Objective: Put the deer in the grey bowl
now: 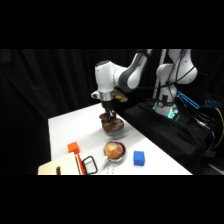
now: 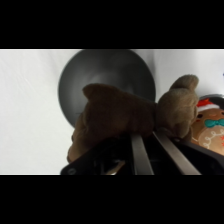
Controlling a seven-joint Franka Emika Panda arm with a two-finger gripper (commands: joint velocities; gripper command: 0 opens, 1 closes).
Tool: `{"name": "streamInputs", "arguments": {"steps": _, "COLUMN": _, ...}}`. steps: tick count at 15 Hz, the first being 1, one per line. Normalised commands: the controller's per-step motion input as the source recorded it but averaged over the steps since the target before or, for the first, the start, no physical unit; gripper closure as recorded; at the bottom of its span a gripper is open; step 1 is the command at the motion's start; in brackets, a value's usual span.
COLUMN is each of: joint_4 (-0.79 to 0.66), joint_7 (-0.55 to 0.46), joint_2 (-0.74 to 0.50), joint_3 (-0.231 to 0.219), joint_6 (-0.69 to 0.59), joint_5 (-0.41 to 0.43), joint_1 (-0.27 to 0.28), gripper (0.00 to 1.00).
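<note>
I've got the pincer (image 1: 108,116) clamped on the deer (image 2: 117,117), hanging right over the bowl (image 2: 100,75). Bowl sits on the tabletop (image 1: 70,125), mid-far side, under the arm.

Grey bowl (image 1: 115,129) mouth open below the deer (image 1: 108,120), nothing inside per wrist view. Gingerbread man plush in strainer (image 1: 114,150), blue block (image 1: 139,158), orange block (image 1: 73,147) crowd front desk (image 1: 70,125); left of bowl bare.
</note>
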Motion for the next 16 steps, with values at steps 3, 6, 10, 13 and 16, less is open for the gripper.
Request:
{"name": "streamInputs", "arguments": {"steps": 3, "joint_4": -0.12, "joint_7": 0.14, "joint_2": 0.1, "joint_3": -0.089, "joint_6": 0.43, "joint_5": -0.172, "joint_1": -0.006, "gripper": 0.93}}
{"name": "streamInputs", "arguments": {"steps": 6, "joint_4": -0.01, "joint_7": 0.08, "joint_2": 0.16, "joint_3": -0.075, "joint_6": 0.33, "joint_5": -0.108, "joint_1": -0.017, "gripper": 0.62}}
{"name": "streamInputs", "arguments": {"steps": 10, "joint_4": 0.01, "joint_7": 0.03, "joint_2": 0.08, "joint_3": -0.035, "joint_6": 0.19, "joint_5": -0.053, "joint_1": -0.007, "gripper": 0.38}}
{"name": "streamInputs", "arguments": {"steps": 13, "joint_4": -0.04, "joint_7": 0.01, "joint_2": -0.1, "joint_3": -0.041, "joint_6": 0.0, "joint_5": -0.089, "joint_1": 0.012, "gripper": 0.14}}
{"name": "streamInputs", "arguments": {"steps": 16, "joint_4": -0.08, "joint_7": 0.04, "joint_2": -0.34, "joint_3": -0.101, "joint_6": -0.27, "joint_5": -0.197, "joint_1": 0.034, "gripper": 0.0}}
